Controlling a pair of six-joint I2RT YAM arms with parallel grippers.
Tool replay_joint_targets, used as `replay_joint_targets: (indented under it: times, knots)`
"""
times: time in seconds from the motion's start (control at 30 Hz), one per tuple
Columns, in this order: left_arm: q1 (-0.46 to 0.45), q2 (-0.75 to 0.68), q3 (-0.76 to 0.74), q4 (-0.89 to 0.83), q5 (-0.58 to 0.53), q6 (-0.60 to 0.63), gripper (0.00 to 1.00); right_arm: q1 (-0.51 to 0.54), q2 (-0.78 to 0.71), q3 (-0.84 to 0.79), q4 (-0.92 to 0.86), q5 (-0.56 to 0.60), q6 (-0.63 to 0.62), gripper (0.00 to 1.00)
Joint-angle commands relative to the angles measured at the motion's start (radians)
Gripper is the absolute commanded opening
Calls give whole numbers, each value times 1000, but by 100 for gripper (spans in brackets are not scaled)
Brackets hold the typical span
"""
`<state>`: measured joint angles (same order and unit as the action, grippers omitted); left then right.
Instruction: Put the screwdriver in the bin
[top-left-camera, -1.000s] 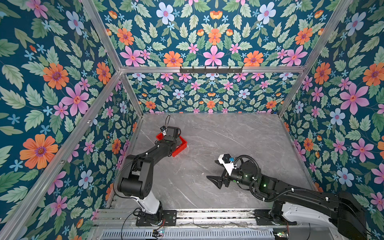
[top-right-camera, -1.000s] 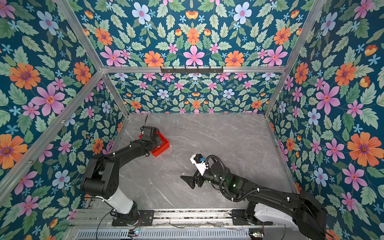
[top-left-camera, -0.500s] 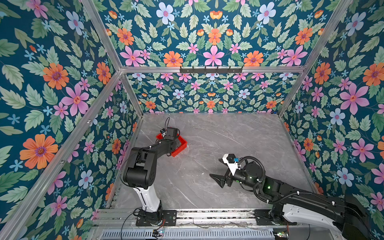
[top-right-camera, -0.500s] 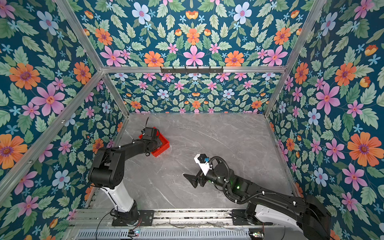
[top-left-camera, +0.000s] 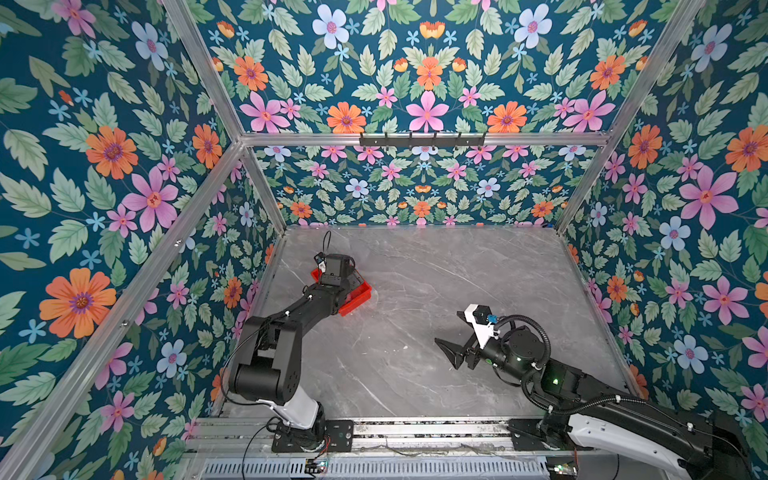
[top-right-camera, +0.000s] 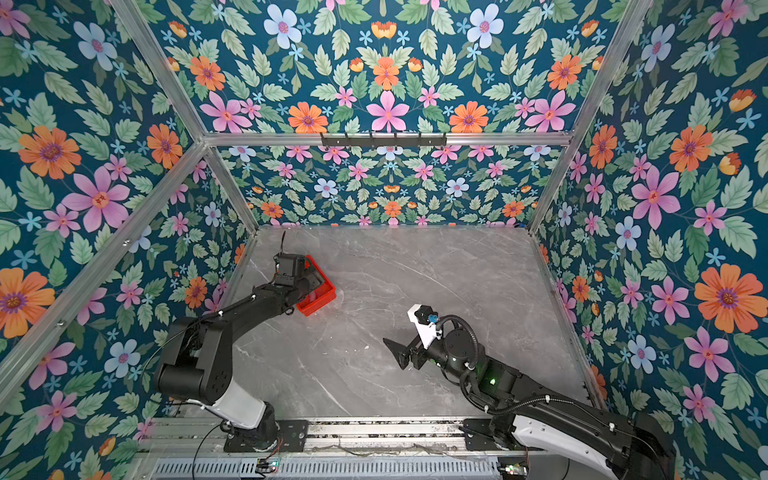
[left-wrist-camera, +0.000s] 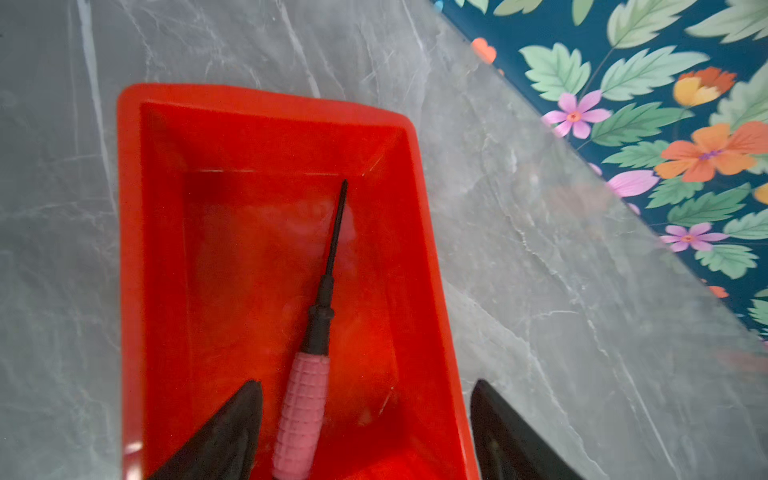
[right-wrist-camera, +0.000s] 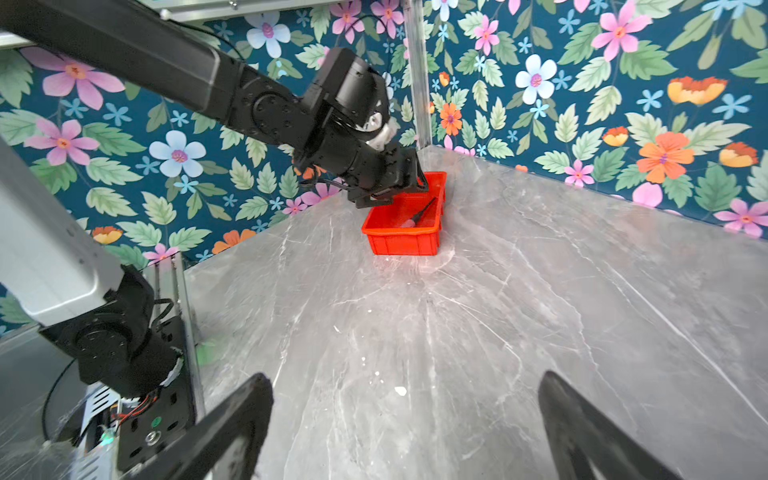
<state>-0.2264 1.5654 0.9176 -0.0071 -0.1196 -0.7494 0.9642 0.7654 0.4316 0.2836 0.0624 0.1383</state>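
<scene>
Right gripper (right-wrist-camera: 401, 388), nearest, hangs with jaws spread wide, empty. Farther left, the left gripper (left-wrist-camera: 367, 384) holds its jaws apart over the red bin (left-wrist-camera: 266, 97), gripping nothing; the screwdriver (left-wrist-camera: 318, 328) lies loose on its floor. Light, stiff and likely to roll, it is best taken by the ribbed handle.

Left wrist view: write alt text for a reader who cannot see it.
A screwdriver with a pinkish-red handle and thin black shaft lies inside a red bin, shaft pointing away from the camera. The left gripper is open, its jaws spread either side of the handle. Grey marble table surrounds the bin.
</scene>
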Motion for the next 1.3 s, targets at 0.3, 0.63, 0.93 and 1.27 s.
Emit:
replay_joint_targets:
  times: [0.3,0.63,0.93,1.27]
  knots:
    - [1,-391,-225,181,-115,249,100,-195,-103,14,-130,23,-70,99]
    - [1,-698,-516,363,-221,507,100,-559,38,12,-19,-35,-83,99]
    - [2,-762,-706,516,-303,632,100,-806,276,-41,173,9,-72,99]
    - [2,-633,-874,872,-299,707,100,-891,455,19,269,0,-92,99]
